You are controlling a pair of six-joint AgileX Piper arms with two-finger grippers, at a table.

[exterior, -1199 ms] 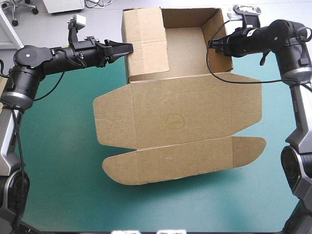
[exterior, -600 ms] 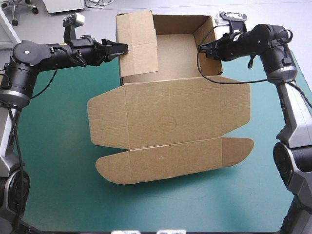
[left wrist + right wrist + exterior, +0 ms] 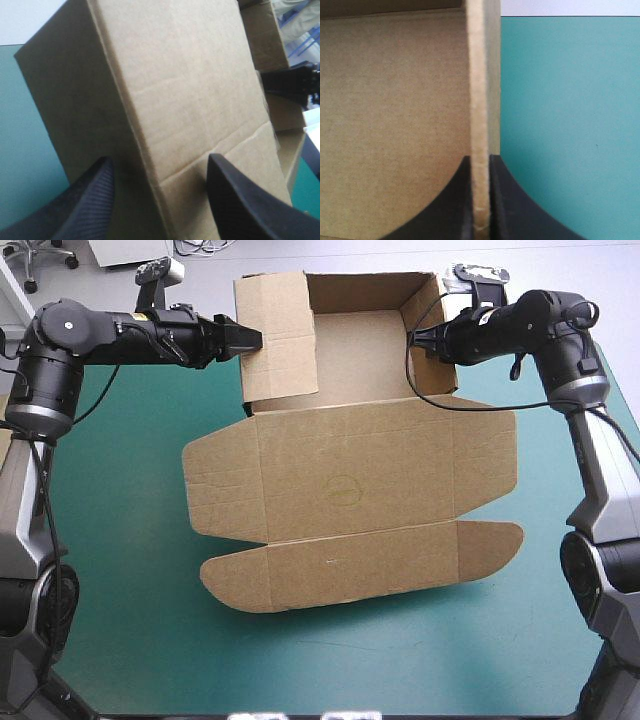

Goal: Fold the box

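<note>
Brown box [image 3: 350,475] opened out on the teal-green table [image 3: 120,570], at mid-table and reaching toward the far edge. Long axis from 6 to 12 o'clock, flat lid end pointing to 6, raised tray end to 12. Nearest, at 6 o'clock: front flap [image 3: 360,565], long and narrow with rounded ends, running 9 to 3, its 3 o'clock end a little farther off than its 9 o'clock end. Just beyond: lid panel [image 3: 420,455], flat on the cover, a short wing at 9 and another at 3. Near its centre, a faint ring mark [image 3: 345,490], anything within it too small to read. At 12 o'clock: tray [image 3: 355,350], walls upright, top open. At 11 o'clock: left wall [image 3: 280,335], a tall standing panel with a folded outer edge. Left gripper [image 3: 252,340] reaching in from 9 o'clock, black fingers [image 3: 90,205] spread wide, one to either side of that folded edge; contact with the board not discernible. At 1 o'clock: right gripper [image 3: 480,157] pressed almost together, pinching the top edge of the right wall [image 3: 480,90]; tray's inner face to one side of the pinched board, bare cover to the other.
</note>
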